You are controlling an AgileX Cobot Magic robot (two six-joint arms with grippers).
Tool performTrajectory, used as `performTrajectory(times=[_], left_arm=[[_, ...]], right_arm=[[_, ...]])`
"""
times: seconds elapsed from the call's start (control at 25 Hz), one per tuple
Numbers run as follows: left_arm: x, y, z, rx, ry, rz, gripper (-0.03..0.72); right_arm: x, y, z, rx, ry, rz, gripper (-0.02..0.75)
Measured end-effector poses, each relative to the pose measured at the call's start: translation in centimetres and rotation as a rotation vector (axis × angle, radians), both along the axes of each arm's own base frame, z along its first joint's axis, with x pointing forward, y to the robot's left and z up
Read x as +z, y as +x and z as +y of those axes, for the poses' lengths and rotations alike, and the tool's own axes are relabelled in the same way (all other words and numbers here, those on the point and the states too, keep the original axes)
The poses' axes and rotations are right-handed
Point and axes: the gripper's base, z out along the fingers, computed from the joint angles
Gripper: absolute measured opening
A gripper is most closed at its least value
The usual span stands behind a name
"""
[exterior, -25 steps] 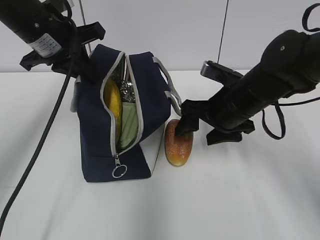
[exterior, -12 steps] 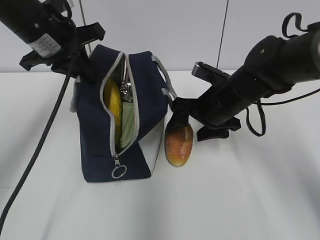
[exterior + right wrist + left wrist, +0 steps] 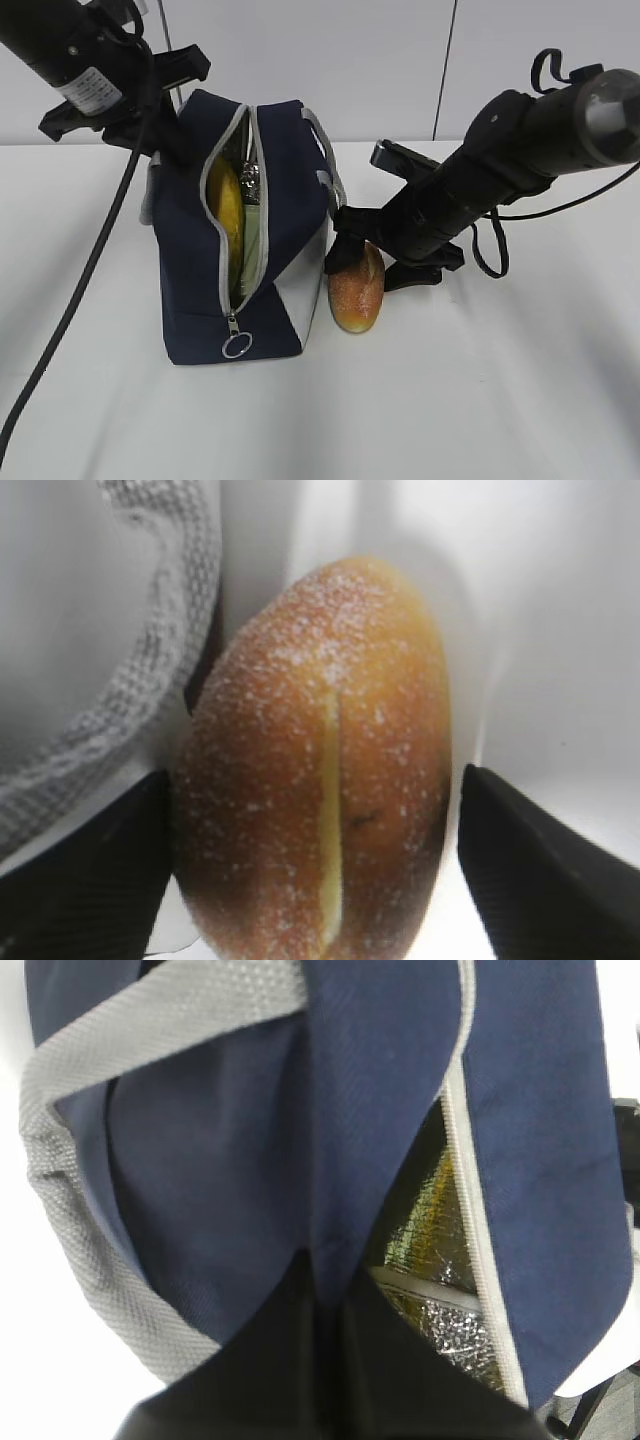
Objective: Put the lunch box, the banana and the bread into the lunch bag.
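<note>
Left arm reaches in from upper left, left gripper (image 3: 165,135) clamped tight on fabric, jaws fully together in the left wrist view. Right arm comes in low from the right, angled down to table level; right gripper (image 3: 375,262) spread wide, one finger (image 3: 85,880) each side, neither visibly pressing.

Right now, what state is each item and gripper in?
lunch bag: upright, unzipped, mouth open
banana: inside the bag
lunch box: inside the bag, lid on
bread: on the table beside the bag
left gripper: jaws shut on the bag's edge
right gripper: jaws open either side of the bread
</note>
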Motion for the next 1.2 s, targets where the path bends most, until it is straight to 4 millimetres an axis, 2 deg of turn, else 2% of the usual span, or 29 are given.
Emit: performTrajectory(times=[0.12, 0.36, 0.48, 0.6, 0.68, 0.88, 1.0, 1.08, 1.2], left_arm=[[0.0, 0.0, 0.0, 0.0, 0.0, 0.001, 0.001], [0.0, 0.0, 0.0, -0.001, 0.0, 0.001, 0.001], [0.0, 0.0, 0.0, -0.001, 0.001, 0.001, 0.001], [0.0, 0.0, 0.0, -0.001, 0.001, 0.001, 0.001], [0.0, 0.0, 0.0, -0.001, 0.001, 0.001, 0.001], [0.0, 0.0, 0.0, -0.001, 0.001, 0.001, 0.001], [0.0, 0.0, 0.0, -0.001, 0.002, 0.001, 0.001], [0.0, 0.0, 0.0, -0.001, 0.002, 0.001, 0.001], [0.0, 0.0, 0.0, -0.001, 0.002, 0.001, 0.001]], right_arm=[[-0.5, -0.1, 0.1, 0.003, 0.007, 0.025, 0.627], [-0.1, 0.0, 0.3, 0.021, 0.014, 0.03, 0.468], [-0.1, -0.1, 0.2, 0.05, 0.0, 0.041, 0.45], [0.5, -0.2, -0.8, 0.08, -0.039, 0.032, 0.445], [1.5, 0.0, -2.0, 0.08, -0.061, 0.012, 0.445], [4.7, 0.5, -6.9, 0.011, -0.086, -0.031, 0.444], [6.8, 0.5, -8.7, -0.017, -0.075, -0.049, 0.443], [8.5, 0.5, -8.7, -0.025, -0.036, -0.069, 0.443], [10.9, 0.5, -7.6, -0.033, 0.124, -0.079, 0.442]])
